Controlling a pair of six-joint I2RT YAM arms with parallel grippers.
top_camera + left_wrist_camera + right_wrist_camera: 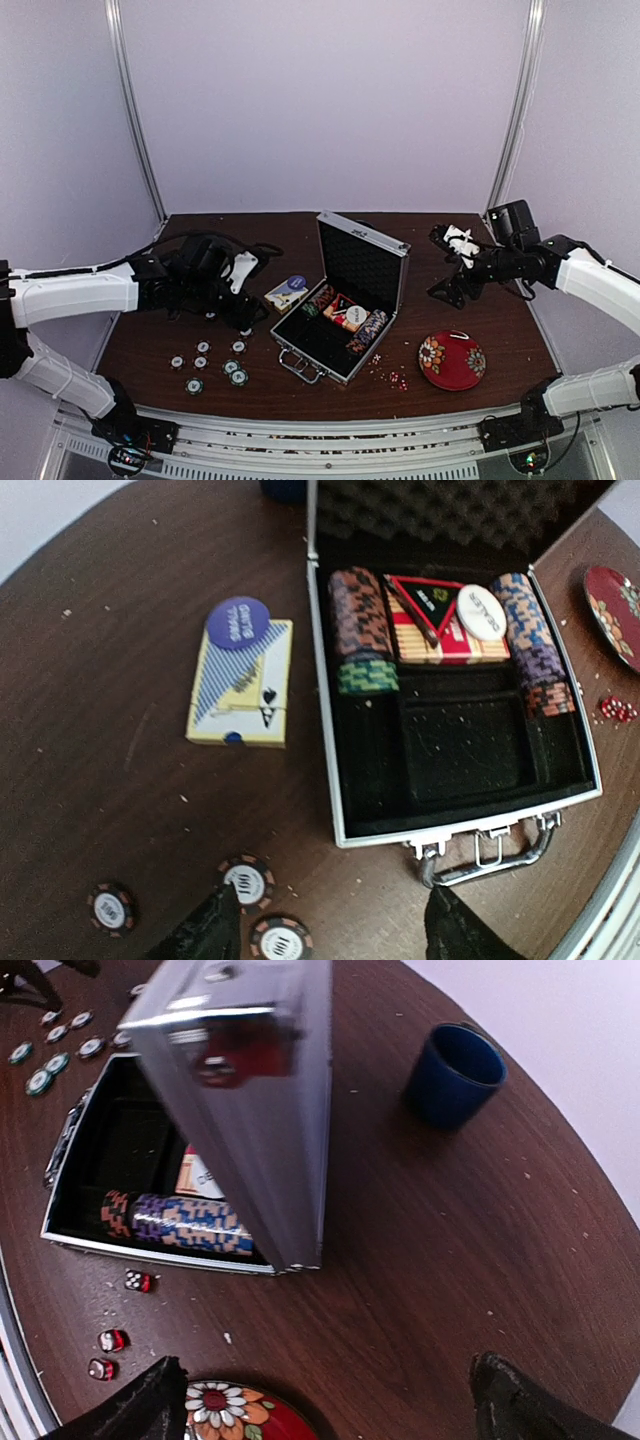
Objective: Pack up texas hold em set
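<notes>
Meanwhile both arms' jaws gape empty, red bowl (452, 360) near the open briefcase (360, 262), blue mug (455, 1075) behind its lid.

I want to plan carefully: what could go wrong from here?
The loose chips lie flat on the table, so the open left gripper may push them instead of gripping.
A blue disc lies partly on the card deck box; lifting the box could drop it.
The small red dice near the briefcase could be forgotten.

There is one silver briefcase (360, 255), one blue-and-cream card deck box (287, 293), one red floral bowl (452, 362) and one dark blue mug (455, 1072). At least seven loose poker chips (239, 378) lie toward the front edge. Three red dice (137, 1281) show clearly.
</notes>
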